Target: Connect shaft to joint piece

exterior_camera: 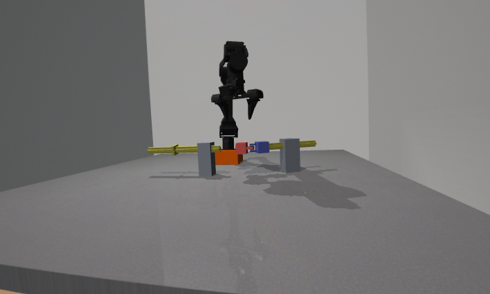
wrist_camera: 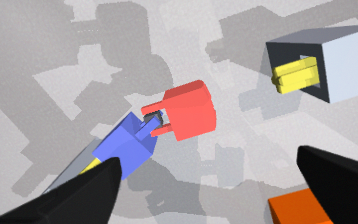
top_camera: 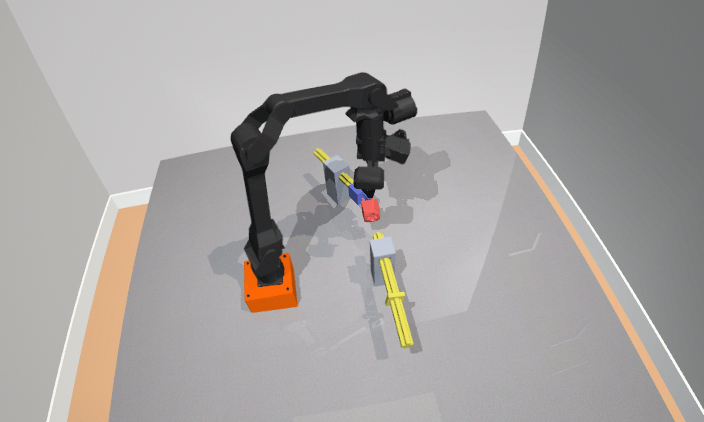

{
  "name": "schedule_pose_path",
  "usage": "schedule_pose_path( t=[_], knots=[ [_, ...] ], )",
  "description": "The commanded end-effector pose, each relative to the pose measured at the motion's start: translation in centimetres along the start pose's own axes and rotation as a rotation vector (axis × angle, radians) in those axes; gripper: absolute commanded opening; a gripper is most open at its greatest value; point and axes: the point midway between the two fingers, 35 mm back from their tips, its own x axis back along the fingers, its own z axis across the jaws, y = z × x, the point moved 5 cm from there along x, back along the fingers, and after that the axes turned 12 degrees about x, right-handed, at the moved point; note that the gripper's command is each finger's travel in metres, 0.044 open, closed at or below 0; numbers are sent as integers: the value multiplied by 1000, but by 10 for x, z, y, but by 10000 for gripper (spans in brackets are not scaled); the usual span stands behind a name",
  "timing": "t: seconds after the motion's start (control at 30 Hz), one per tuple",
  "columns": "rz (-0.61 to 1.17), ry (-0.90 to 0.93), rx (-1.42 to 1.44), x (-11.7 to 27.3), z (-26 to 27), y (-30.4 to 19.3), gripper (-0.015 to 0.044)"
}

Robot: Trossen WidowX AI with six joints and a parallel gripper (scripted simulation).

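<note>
Red and smooth-faced, the boxy joint piece (top_camera: 370, 210) (exterior_camera: 241, 148) (wrist_camera: 190, 111) hangs on two slim prongs over a small dark hinge core (wrist_camera: 153, 119). In the top view, the squarish blue yoke (top_camera: 356, 194) (exterior_camera: 262, 147) (wrist_camera: 125, 145) lies at its eleven o'clock, carried on the ridged yellow first shaft (top_camera: 345, 179) (exterior_camera: 275, 145) (wrist_camera: 90, 166). That shaft passes through a grey upright block (top_camera: 337, 181) (exterior_camera: 289, 155) (wrist_camera: 73, 166) at ten o'clock.

Between five and six o'clock stands the other flat-sided grey block (top_camera: 382, 247) (exterior_camera: 206, 159) (wrist_camera: 342, 65). The fluted yellow second shaft (top_camera: 398, 319) (exterior_camera: 187, 149) (wrist_camera: 297, 75) runs through it, with a raised collar (top_camera: 395, 297) (exterior_camera: 175, 149) on its long outer length. Its near end is apart from the red piece, whose open face points roughly toward it; exact alignment I cannot tell.

The black gripper (top_camera: 369, 192) (exterior_camera: 238, 118) (wrist_camera: 208, 160) has its tapered fingers spread wide with nothing between them, above the joint and apart from it. Toward eight o'clock from the joint, the arm rises from an orange slab-like base (top_camera: 271, 302) (exterior_camera: 227, 157) (wrist_camera: 290, 207) on the finely grained grey tabletop (top_camera: 207, 365) (exterior_camera: 202, 233).
</note>
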Motion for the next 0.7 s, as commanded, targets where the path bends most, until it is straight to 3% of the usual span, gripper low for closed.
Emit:
schedule_pose_path(
  t=[0.0,0.43,0.67],
  knots=[
    [-5,-8,134,13,0,-2,440],
    [-1,-10,236,21,-1,-4,440],
    [-26,-32,80,15,-35,10,256]
  ],
)
